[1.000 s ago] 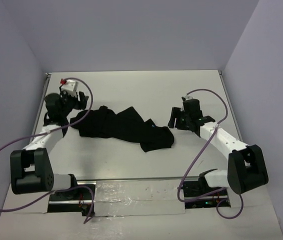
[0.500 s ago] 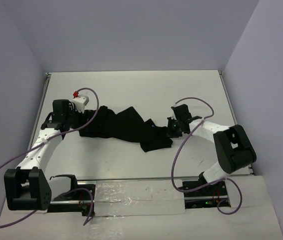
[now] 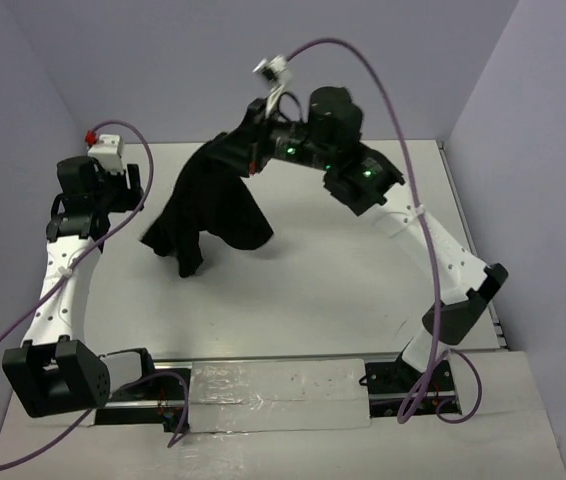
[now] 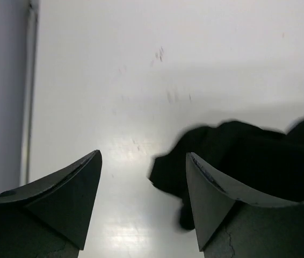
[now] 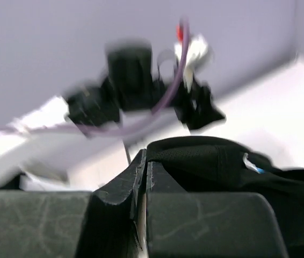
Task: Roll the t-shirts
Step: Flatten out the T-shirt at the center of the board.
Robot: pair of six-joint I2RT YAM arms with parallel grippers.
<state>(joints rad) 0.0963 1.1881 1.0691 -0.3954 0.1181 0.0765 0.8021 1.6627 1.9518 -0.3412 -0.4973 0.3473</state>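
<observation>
One black t-shirt (image 3: 213,200) hangs bunched from my right gripper (image 3: 251,148), which is raised high over the back of the table and shut on the shirt's top edge. Its lower end (image 3: 189,258) reaches down to the white table (image 3: 343,270). In the right wrist view the jaws of the right gripper (image 5: 144,156) are pressed together on a fold of the t-shirt (image 5: 222,161). My left gripper (image 3: 103,190) stands open to the left of the shirt, apart from it. In the left wrist view the left gripper (image 4: 143,154) has bare table between its fingers, with the t-shirt (image 4: 259,156) behind the right finger.
Grey walls (image 3: 23,120) close the table in at the left, back and right. The right arm (image 3: 413,220) arches across the back right. A purple cable (image 3: 363,60) loops above it. A taped strip (image 3: 273,385) runs along the near edge.
My right gripper shut on the shirt's right end and swung it up and to the left, so the shirt left the table and now hangs. The left gripper drew back to the left.
</observation>
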